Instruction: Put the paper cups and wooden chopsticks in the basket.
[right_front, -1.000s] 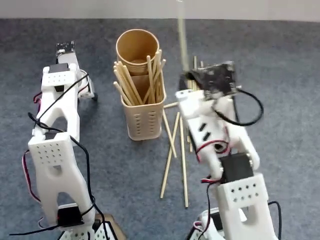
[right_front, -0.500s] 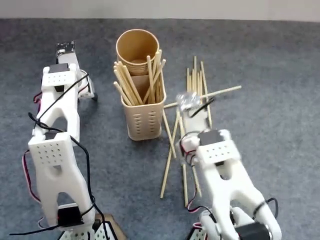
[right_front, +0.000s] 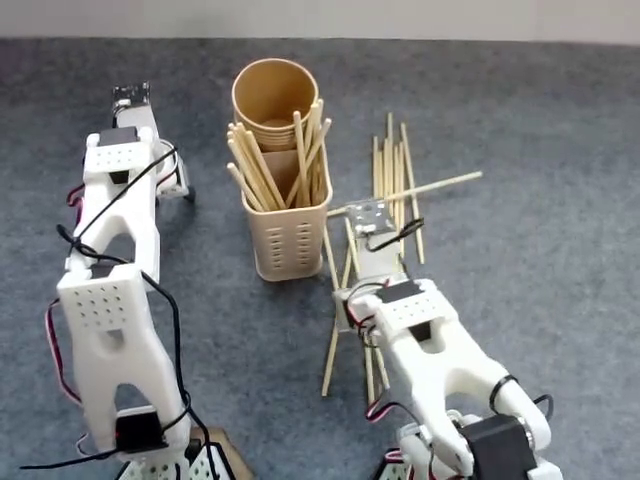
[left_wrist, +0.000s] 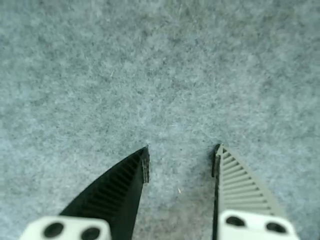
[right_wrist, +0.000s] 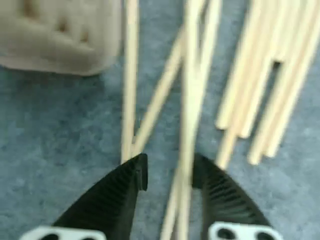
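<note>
Robot lab; grey carpeted tabletop (right_front: 570, 130)

Fixed high above, looking down over the grey carpeted table (right_front: 560, 150), both arms near, basket (right_front: 285, 235) farther off between them. From the left wrist, close over the table at far left, facing down past the left gripper (left_wrist: 181, 149). From the right wrist, very close, down past the right gripper (right_wrist: 168, 159) onto loose wooden chopsticks (right_wrist: 130, 75) right of the basket; both shared with the high view.
</note>
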